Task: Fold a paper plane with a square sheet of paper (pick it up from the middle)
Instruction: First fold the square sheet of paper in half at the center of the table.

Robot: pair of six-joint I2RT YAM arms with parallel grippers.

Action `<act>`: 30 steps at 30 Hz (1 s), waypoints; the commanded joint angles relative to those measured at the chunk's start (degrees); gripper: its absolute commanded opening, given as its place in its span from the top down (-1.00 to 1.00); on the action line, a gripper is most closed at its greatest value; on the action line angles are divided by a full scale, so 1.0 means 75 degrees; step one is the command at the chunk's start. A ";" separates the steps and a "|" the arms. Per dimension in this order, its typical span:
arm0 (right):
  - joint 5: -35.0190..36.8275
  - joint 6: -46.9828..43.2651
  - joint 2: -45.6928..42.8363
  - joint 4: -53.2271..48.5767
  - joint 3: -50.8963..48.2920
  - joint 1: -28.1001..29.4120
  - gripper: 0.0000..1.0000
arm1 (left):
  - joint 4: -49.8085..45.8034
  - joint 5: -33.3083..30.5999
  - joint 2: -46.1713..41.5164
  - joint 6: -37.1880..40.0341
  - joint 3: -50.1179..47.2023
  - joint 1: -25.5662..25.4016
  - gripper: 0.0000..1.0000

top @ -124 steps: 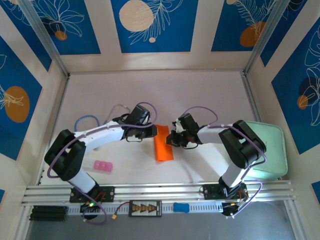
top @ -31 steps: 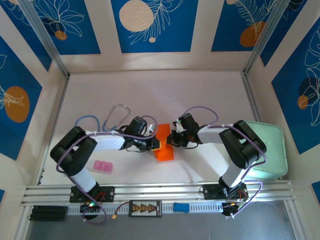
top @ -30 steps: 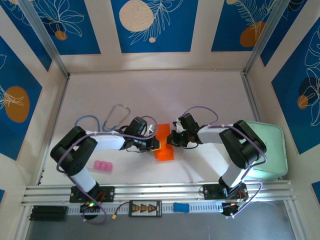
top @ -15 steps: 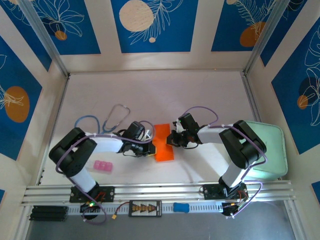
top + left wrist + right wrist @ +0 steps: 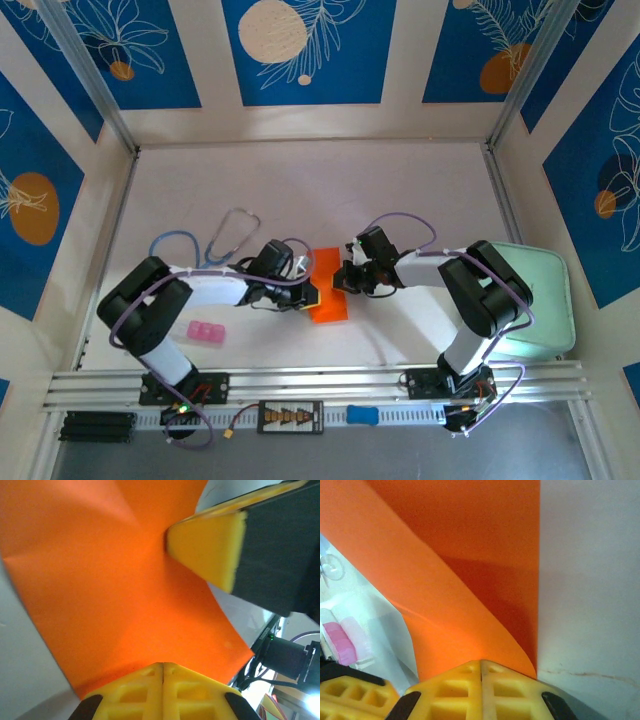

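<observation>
Firstly, the surface: a pale matt table (image 5: 400, 190), boxed in on three sides by cream walls with blue panels (image 5: 300, 50) of white leaf drawings and orange discs. Along the near edge ran an aluminium rail (image 5: 320, 378), with both arm bases bolted to it.

Loose items on the table:
- **Cord:** a looped blue-and-grey cord (image 5: 215, 240) lay at the left (possibly a stethoscope; I could not be sure).
- **Block:** a small pink block (image 5: 205, 332) sat near the left arm's base.
- **Tray:** a pale green tray (image 5: 545, 300) sat at the right edge, partly beneath the right arm.

Next, the arms.
- **Left arm** (image 5: 190, 285): it was folded at the elbow, with the forearm reaching rightward low over the table. The left gripper (image 5: 308, 295) was at the table's centre.
- **Right arm** (image 5: 450, 275): its elbow was over the tray and its forearm reached leftward. The right gripper (image 5: 343, 280) faced the other one at close quarters.
- **Both grippers:** the yellow fingers were pressed tight together with no gap between them.

Lastly, the orange sheet of paper (image 5: 328, 300). It lay mid-table, directly between the two grippers, with one at either side edge.

From the left wrist, the sheet (image 5: 100, 595) spread outward from the closed fingertips and was faintly creased. A yellow finger of the right gripper (image 5: 210, 550) met its far edge.

From the right wrist, one layer (image 5: 485, 535) lay flat with a straight edge along its right. A curved flap rose over it and came down to the closed fingertips.

I could not tell whether either gripper had the paper pinched or merely pressed against it.
</observation>
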 commanded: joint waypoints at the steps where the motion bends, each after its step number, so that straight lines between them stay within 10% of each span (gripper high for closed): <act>1: 0.0691 0.0053 0.0163 -0.0925 -0.0319 0.0006 1.00 | 0.0402 0.0231 0.0305 -0.0144 -0.0337 -0.0079 1.00; 30: 0.0712 0.0093 0.0041 -0.0817 -0.0556 -0.0047 1.00 | 0.0928 0.0402 -0.0032 -0.0390 -0.0723 -0.0284 1.00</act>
